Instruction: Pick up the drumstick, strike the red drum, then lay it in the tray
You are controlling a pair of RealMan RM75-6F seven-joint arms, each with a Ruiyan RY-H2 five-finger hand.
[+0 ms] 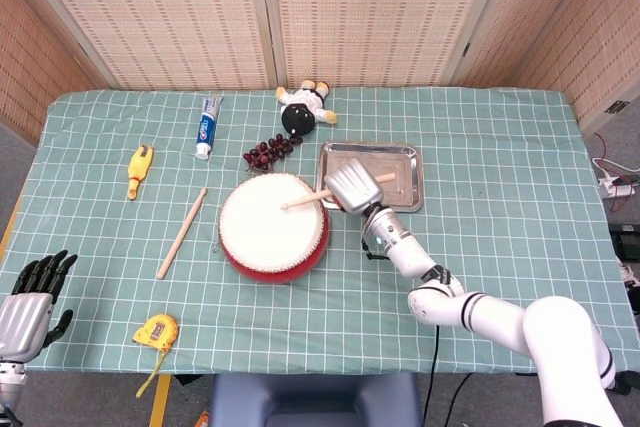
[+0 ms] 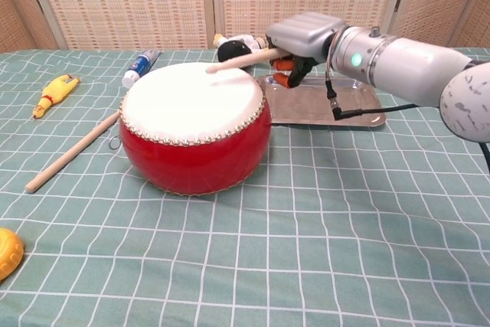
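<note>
Drumstick [image 1: 305, 199] is in the right hand [image 1: 349, 187], fingers wrapped round the butt end, and its tip sits low over the white skin of the red drum [image 1: 273, 226] near the middle. From the chest camera the stick [image 2: 243, 57] slants down leftward and the tip looks right at the skin; whether it actually touches, I can't tell.

Biggest thing out here is the table [image 1: 500, 177] under its green checked cloth. The right arm [image 1: 470, 307] reaches in from the lower right corner up to the drum. That drum sits mid-table, red shell, studded rim. Just behind and to its right lies the metal tray [image 1: 400, 172], flat and shiny, with the right hand hanging over its near-left corner.

The left hand [image 1: 25, 302] is way down at the lower left, over the table's near-left corner, dark fingers spread and gripping nothing.

Left of the drum lies a second wooden stick [image 1: 182, 233] on the cloth. Toothpaste tube [image 1: 206, 127] sits up the back left, a soft toy [image 1: 305, 104] behind the drum, a yellow rubber chicken [image 1: 138, 170] at far left, a yellow tape measure [image 1: 157, 333] near the front edge, and a small dark bunch of grapes [image 1: 270, 150] between the toy and the drum.
</note>
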